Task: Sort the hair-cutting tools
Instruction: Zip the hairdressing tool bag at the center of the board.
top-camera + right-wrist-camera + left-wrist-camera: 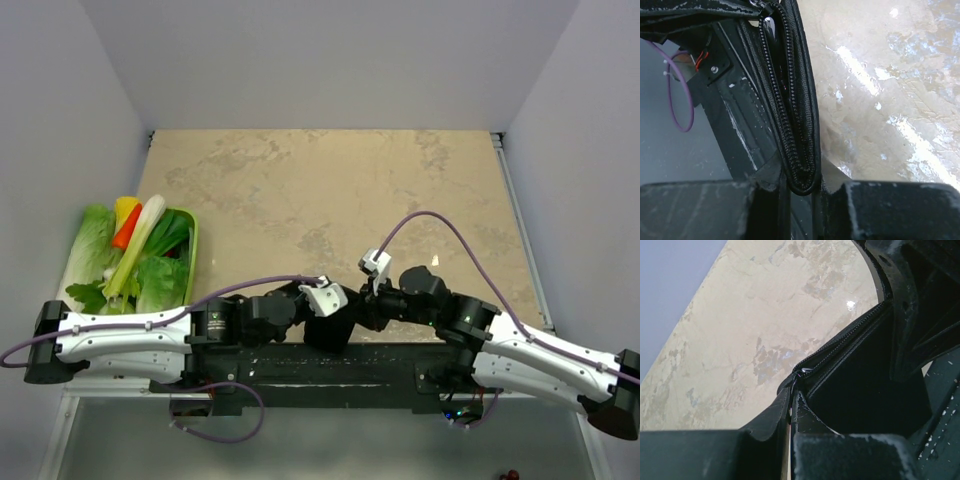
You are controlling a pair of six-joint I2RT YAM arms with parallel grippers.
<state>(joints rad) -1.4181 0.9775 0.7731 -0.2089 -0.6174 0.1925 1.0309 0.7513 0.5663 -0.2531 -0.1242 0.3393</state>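
Note:
The hair-cutting tools do not show in any view. A black zippered fabric case [325,332] hangs between my two arms at the table's near edge. My left gripper [790,407] is shut on a thin corner of the case [865,395], just below the end of its zipper [840,342]. From the other side, my right gripper [801,184] is shut on the case's open zippered edge [790,100], one finger on each face. In the top view the left gripper [322,298] and right gripper [372,292] stand close together over the case.
A green tray [193,250] with lettuce, a leek and a carrot stands at the table's left edge. The black mounting rail [330,375] runs along the near edge under the arms. The beige tabletop [330,190] stretches behind, with grey walls on three sides.

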